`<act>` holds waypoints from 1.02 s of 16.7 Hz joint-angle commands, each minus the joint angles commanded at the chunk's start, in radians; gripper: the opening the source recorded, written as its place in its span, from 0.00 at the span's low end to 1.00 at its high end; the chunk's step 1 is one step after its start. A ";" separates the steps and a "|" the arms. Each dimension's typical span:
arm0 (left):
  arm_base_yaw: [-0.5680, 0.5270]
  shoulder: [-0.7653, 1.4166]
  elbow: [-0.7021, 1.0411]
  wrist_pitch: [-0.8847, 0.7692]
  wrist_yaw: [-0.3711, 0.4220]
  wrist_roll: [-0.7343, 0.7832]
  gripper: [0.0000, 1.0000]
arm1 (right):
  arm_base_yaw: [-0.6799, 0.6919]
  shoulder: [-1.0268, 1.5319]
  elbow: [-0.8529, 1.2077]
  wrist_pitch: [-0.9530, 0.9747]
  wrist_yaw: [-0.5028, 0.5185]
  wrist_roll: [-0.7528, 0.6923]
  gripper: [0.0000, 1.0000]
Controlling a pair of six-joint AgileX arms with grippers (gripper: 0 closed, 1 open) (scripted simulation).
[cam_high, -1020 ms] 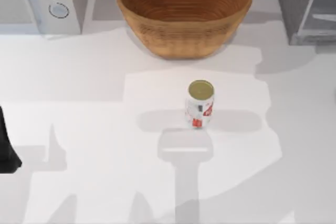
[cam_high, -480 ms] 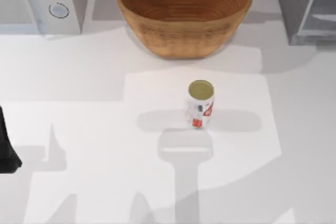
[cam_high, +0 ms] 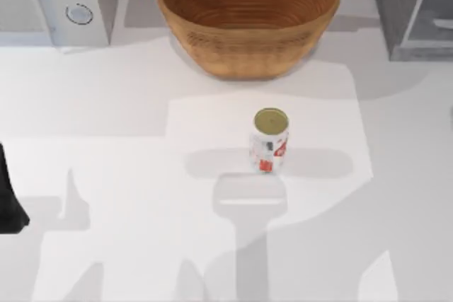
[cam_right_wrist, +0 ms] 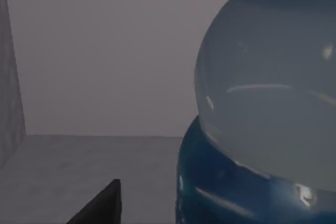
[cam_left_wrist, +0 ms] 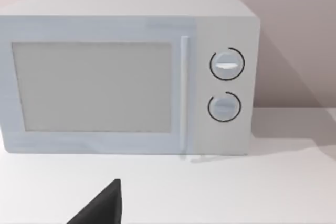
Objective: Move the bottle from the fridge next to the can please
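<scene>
The can (cam_high: 270, 141), white with red marks and a dull gold top, stands upright mid-table. The grey fridge (cam_high: 393, 9) sits at the back right corner, its lighter door panel beside it. In the right wrist view the bottle (cam_right_wrist: 268, 103) looms very close, with clear body, blue label below and blue cap at the picture's edge, standing on the fridge's grey floor (cam_right_wrist: 79, 171). One dark fingertip (cam_right_wrist: 102, 205) of my right gripper is just beside the bottle and apart from it; the gripper is open. My left gripper (cam_high: 8, 203) is parked at the table's left edge.
A big woven brown bowl (cam_high: 248, 15) stands at the back middle, behind the can. A white microwave (cam_high: 53, 1) with two round knobs fills the back left corner and faces the left wrist camera (cam_left_wrist: 131, 77). Bare white tabletop (cam_high: 127, 175) surrounds the can.
The shadow over the right side of the table has shifted a little. The can, the bowl and my left arm have not moved.
</scene>
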 joint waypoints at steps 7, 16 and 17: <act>0.000 0.000 0.000 0.000 0.000 0.000 1.00 | 0.002 0.013 0.026 -0.015 0.002 0.000 0.85; 0.000 0.000 0.000 0.000 0.000 0.000 1.00 | 0.002 0.013 0.026 -0.015 0.002 0.000 0.17; 0.000 0.000 0.000 0.000 0.000 0.000 1.00 | 0.002 0.013 0.026 -0.015 0.002 0.000 0.10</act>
